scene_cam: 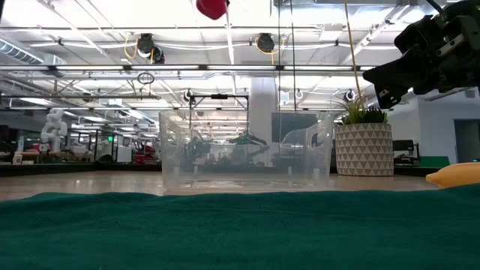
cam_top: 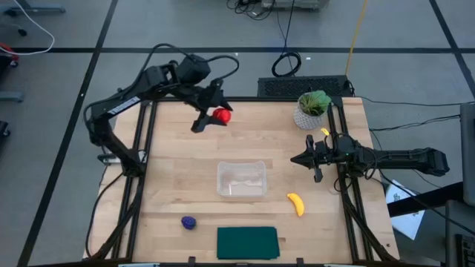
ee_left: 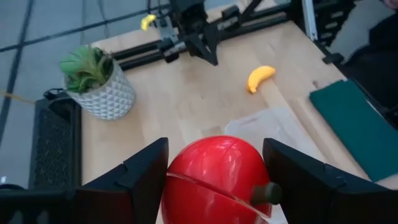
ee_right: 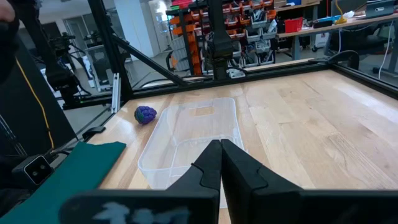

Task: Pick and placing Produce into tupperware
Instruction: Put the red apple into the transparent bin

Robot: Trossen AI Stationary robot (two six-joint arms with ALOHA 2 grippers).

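Note:
My left gripper (cam_top: 213, 115) is over the table's far-left part, shut on the red round piece (cam_top: 221, 116), which shows high up in the low view (scene_cam: 212, 7). The clear tupperware (cam_top: 241, 179) stands on its base at the table's middle, nothing in it. The yellow banana (cam_top: 296, 204) lies on the wood to its right and nearer. The purple lump (cam_top: 189, 222) lies near the front edge, left of the green mat. My right gripper (cam_top: 298, 159) waits shut at the table's right side, touching nothing. My left gripper holds the red round piece (ee_left: 214, 177) pinched between its two fingers (ee_left: 140, 171), one on each side of the ball. The piece is lifted clear of the table, its small dark stem (ee_left: 266, 193) pointing sideways toward one finger.
A leafy plant in a white pot (cam_top: 312, 110) stands at the far-right corner. A dark green mat (cam_top: 247, 242) lies at the front edge. Black frame rails run along the table's left and right sides. Bare wood lies between the tub and the left gripper.

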